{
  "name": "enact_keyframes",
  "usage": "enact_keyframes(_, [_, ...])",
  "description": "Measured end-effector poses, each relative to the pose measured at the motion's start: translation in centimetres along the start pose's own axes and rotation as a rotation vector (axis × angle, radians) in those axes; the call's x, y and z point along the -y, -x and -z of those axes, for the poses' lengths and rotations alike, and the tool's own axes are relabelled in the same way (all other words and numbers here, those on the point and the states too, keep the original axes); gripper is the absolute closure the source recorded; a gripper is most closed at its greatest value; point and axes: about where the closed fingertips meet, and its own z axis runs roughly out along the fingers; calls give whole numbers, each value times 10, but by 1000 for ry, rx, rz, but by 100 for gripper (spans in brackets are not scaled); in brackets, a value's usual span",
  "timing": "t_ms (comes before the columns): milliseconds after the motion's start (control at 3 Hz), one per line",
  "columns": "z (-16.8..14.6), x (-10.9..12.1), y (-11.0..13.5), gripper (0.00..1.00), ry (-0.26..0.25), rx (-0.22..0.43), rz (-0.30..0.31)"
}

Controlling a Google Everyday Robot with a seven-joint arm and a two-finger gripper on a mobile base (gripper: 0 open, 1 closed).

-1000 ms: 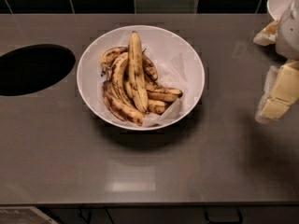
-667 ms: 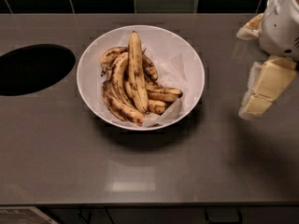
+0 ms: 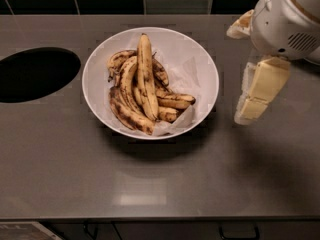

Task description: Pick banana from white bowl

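A grey tabletop (image 3: 165, 184) is seen, with a dark round opening (image 3: 35, 74) set into it at the left. The white bowl (image 3: 205, 54) is placed near the middle of the tabletop and is lined with crumpled white paper (image 3: 192, 71). The gripper (image 3: 240, 74) is held just beside the bowl's right rim, above the tabletop and not yet over the bowl. Its fingers (image 3: 262, 86) are spread well apart, and nothing is held between them.

The banana (image 3: 146, 74) is found inside the bowl, laid on top of the pile, nearly straight, with one tip toward the far rim. Shorter, darker bananas (image 3: 127, 109) are packed against its left side and near end.

The step in hand is judged to be the approach. The gripper is best carried left until it is centred over the banana's far half, where less fruit is crowded against it. The fingers should be turned so that they close across the banana's width, not along its length. The descent should be kept shallow, so that neither the paper nor a neighbouring banana is caught. Since the fruit looks overripe and soft, a gentle closing is advised, followed by a straight lift.
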Motion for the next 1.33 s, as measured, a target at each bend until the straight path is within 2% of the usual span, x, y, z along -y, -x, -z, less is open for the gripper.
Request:
enact_keyframes(333, [-1,5,22,0,-19,91,-20])
enact_keyframes(667, [-5,11,69,0,13,251,10])
enact_keyframes(1000, [-5,11,69,0,13,251,10])
enact_keyframes(1333, [-12,12,72,0,25,315,-50])
